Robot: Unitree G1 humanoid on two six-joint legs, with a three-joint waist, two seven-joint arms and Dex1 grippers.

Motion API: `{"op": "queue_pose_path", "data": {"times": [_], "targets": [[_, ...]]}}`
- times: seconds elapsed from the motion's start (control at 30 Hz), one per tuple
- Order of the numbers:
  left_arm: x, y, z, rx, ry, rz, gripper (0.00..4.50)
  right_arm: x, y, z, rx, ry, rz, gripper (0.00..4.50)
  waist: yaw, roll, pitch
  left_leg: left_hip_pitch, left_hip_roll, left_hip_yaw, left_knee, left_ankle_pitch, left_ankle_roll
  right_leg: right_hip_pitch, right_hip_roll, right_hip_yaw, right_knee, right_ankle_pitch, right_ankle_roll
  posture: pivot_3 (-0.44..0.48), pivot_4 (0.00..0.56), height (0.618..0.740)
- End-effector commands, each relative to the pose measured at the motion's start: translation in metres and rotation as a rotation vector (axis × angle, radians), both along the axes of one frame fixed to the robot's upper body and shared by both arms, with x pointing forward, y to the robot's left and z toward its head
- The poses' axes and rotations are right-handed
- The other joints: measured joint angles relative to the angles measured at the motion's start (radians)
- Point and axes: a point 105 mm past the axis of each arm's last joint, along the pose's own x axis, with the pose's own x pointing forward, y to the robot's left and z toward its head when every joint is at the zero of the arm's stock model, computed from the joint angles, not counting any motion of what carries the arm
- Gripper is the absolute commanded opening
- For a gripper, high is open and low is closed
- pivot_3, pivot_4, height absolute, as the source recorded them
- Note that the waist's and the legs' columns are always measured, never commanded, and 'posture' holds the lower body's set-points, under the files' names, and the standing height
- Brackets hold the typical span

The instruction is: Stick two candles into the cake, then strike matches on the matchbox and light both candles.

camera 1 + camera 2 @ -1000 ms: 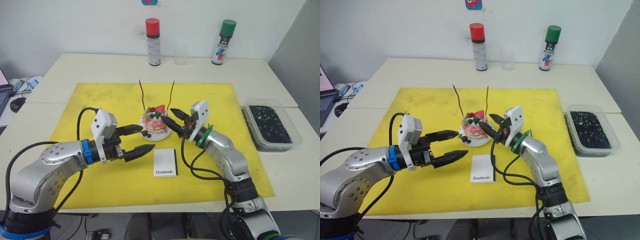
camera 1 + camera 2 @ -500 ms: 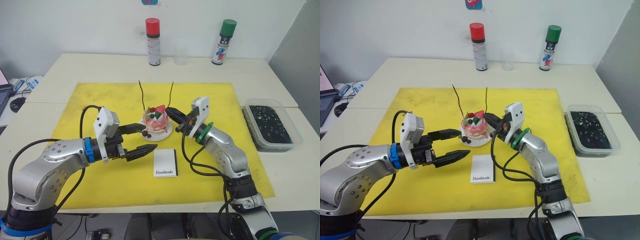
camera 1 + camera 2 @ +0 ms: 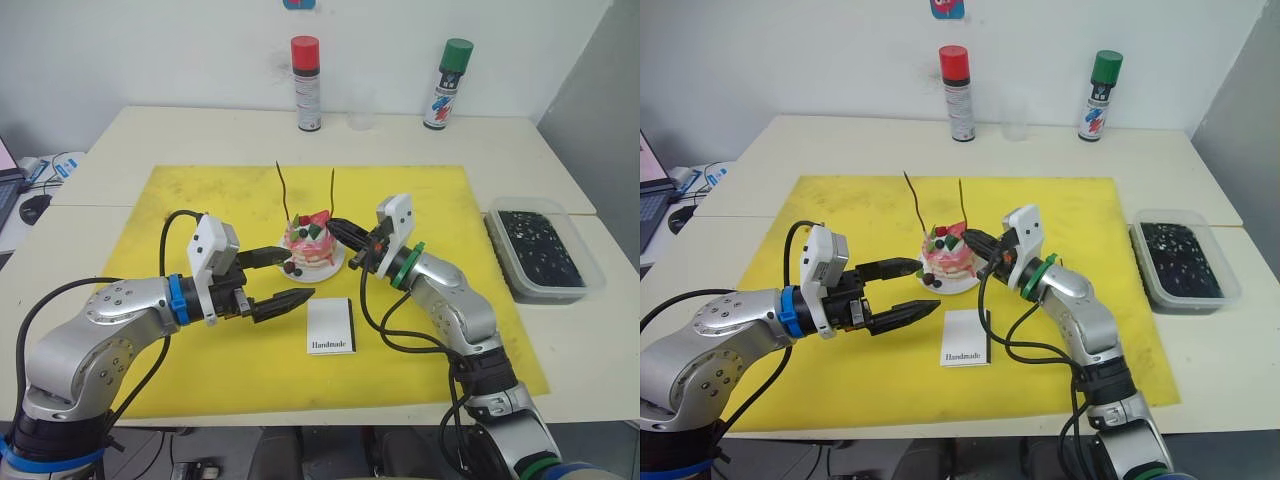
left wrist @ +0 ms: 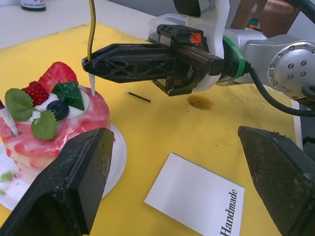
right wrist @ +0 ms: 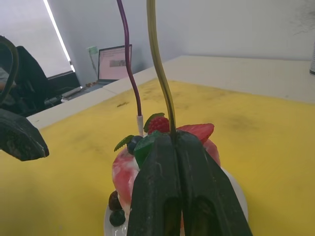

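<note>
The pink-and-white cake (image 3: pixel 311 246) sits on its white plate mid-mat, with both candles standing in it. My right gripper (image 3: pixel 336 223) is shut on the right candle (image 3: pixel 333 194) just above the cake top; in the right wrist view this candle (image 5: pixel 159 69) rises from between the closed fingertips. The left candle (image 3: pixel 283 190) stands free. My left gripper (image 3: pixel 298 276) is open, low at the cake's front left, holding nothing. The matchbox (image 3: pixel 331 325) lies flat in front of the cake. One match (image 4: pixel 138 96) lies on the mat below my right gripper.
A yellow mat (image 3: pixel 190 200) covers the table's middle. Red (image 3: pixel 306 85) and green (image 3: pixel 446 85) spray cans and a clear cup (image 3: pixel 360 119) stand along the back. A plastic tub (image 3: pixel 541 250) with dark contents is at the right.
My right gripper closed onto the right candle and shifted left toward the cake, leaning the candle's top left. My left gripper edged slightly closer to the cake, still open.
</note>
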Motion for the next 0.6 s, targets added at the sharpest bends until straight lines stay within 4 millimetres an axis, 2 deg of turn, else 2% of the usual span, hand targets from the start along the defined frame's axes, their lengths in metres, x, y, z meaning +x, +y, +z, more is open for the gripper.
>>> {"op": "queue_pose_path", "data": {"times": [0.03, 0.23, 0.6], "targets": [[-0.003, -0.004, 0.009, 0.004, -0.055, -0.025, 4.50, -0.005, 0.005, 0.013, -0.005, -0.085, 0.022, 0.06, 0.000, 0.000, 0.000, 0.000, 0.000, 0.000, 0.000, 0.000, 0.000, 0.000, 0.000, 0.000, 0.000, 0.000, 0.000, 0.000, 0.150, 0.740], [-0.003, -0.003, 0.008, 0.006, -0.058, -0.024, 4.50, -0.005, 0.006, -0.001, -0.046, -0.089, 0.020, 0.06, 0.000, 0.000, 0.000, 0.000, 0.000, 0.000, -0.001, 0.000, 0.000, 0.000, 0.000, 0.000, -0.001, 0.000, 0.000, 0.000, 0.150, 0.740], [-0.003, -0.004, 0.007, 0.005, -0.057, -0.027, 4.50, -0.004, 0.005, -0.015, -0.068, -0.070, 0.010, 0.06, 0.000, 0.000, 0.000, 0.000, 0.000, 0.000, -0.002, 0.000, 0.000, 0.000, 0.000, 0.000, -0.001, 0.000, 0.000, 0.000, 0.150, 0.740]]}}
